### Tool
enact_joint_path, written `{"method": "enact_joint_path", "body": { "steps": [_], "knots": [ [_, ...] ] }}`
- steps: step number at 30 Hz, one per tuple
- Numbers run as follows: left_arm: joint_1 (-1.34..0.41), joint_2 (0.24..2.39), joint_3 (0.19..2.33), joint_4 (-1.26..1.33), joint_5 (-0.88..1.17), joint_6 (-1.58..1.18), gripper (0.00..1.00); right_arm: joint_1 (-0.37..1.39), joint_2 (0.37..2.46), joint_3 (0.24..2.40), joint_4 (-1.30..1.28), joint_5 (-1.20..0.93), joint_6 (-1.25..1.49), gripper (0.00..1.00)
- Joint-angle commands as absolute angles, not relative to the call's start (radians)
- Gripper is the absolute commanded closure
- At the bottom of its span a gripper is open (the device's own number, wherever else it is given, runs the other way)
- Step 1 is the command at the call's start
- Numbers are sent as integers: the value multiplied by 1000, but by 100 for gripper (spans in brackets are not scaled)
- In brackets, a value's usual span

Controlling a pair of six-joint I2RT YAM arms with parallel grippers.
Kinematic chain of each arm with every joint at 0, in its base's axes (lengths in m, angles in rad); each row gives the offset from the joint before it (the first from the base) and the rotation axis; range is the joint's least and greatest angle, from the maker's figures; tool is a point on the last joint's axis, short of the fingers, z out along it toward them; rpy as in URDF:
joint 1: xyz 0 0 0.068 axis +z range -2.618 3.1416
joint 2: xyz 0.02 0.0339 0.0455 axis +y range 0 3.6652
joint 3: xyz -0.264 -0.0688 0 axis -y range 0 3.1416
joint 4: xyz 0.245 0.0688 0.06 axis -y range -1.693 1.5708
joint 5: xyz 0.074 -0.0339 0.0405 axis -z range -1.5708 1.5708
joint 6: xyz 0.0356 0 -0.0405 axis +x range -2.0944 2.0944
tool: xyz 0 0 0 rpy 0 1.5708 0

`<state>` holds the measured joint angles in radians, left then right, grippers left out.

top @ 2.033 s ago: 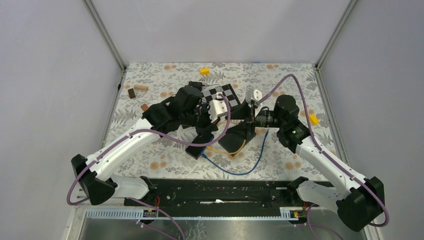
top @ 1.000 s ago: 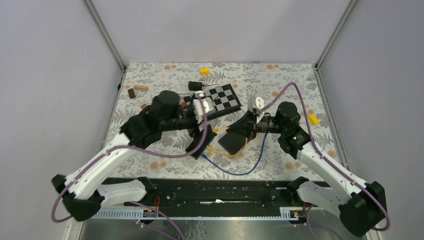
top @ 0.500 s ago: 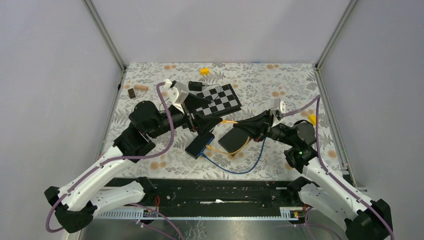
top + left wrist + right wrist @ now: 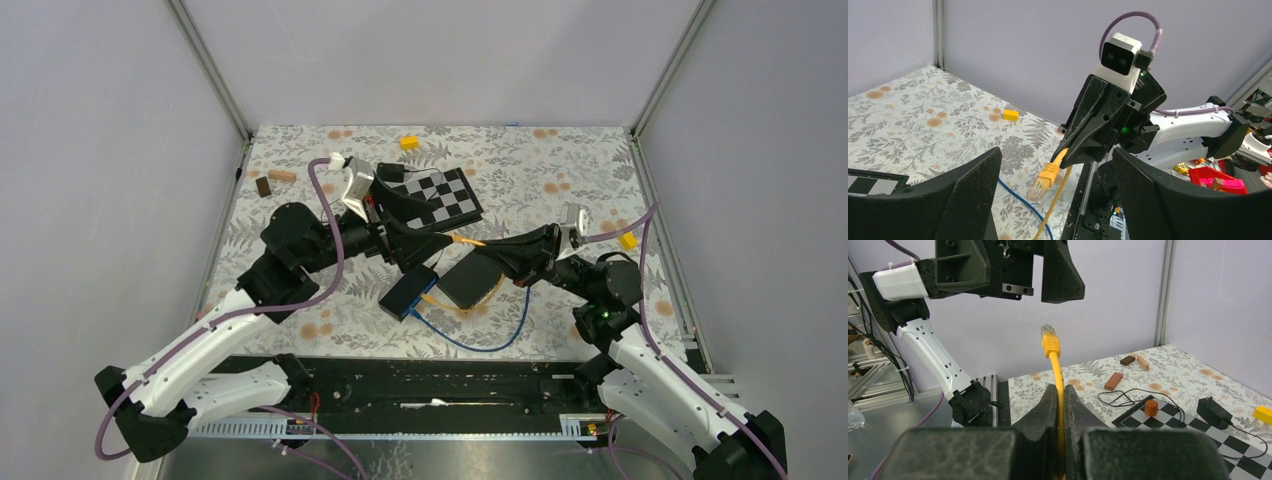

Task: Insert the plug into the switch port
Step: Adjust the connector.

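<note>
My right gripper (image 4: 1058, 390) is shut on a yellow cable just behind its plug (image 4: 1049, 342), which sticks out past the fingertips in mid-air. In the left wrist view the same plug (image 4: 1047, 176) points down and left, between my left gripper's (image 4: 1055, 165) two wide-apart pads, touching neither. From above, the left gripper (image 4: 435, 240) and right gripper (image 4: 490, 247) face each other tip to tip, with the plug (image 4: 462, 241) between them. The switch (image 4: 408, 293), a black box with a blue face, lies on the mat below them. Its ports are not visible.
A second black box (image 4: 470, 282) lies beside the switch, and a blue cable (image 4: 490, 342) loops toward the near edge. Behind are a chequered board (image 4: 430, 195), yellow blocks (image 4: 409, 142) (image 4: 627, 239) and brown blocks (image 4: 283, 176). A red cylinder (image 4: 1150, 407) stands on the board.
The right arm has taken the plug over from the left gripper. The left gripper has swung round to face it, and its jaws have opened wide.
</note>
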<state>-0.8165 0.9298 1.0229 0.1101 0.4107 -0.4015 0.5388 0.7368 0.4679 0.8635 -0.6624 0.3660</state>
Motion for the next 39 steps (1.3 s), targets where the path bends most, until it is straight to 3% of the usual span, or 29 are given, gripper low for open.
{"method": "enact_joint_path", "body": {
  "steps": [1,7,9,18,26,27,28,29,31,33,36,39],
  "knots": [
    [-813,953,1010,193,394,-460,18,543,706,459,968,-625,383,100],
    [-806,973,958,243,362,-507,20,542,704,449,979,-620,390,100],
    [-803,975,937,279,380,-526,24,542,707,449,978,-619,390,100],
    [-792,993,885,399,529,-577,57,543,714,448,982,-607,391,100],
    [-786,991,887,407,534,-576,100,543,714,443,979,-615,393,100],
    [-785,990,887,407,541,-575,100,543,715,443,974,-614,392,100],
    [-785,986,885,412,551,-570,100,543,716,444,963,-612,390,97],
    [-785,982,881,420,565,-562,100,542,716,446,949,-612,387,89],
    [-785,969,873,422,593,-534,100,543,714,460,887,-610,379,53],
    [-785,960,874,393,643,-468,100,543,712,490,794,-637,348,35],
    [-785,956,908,265,685,-325,100,543,714,539,668,-726,283,28],
    [-785,949,903,227,757,-204,100,542,730,591,599,-855,243,29]
  ]
}}
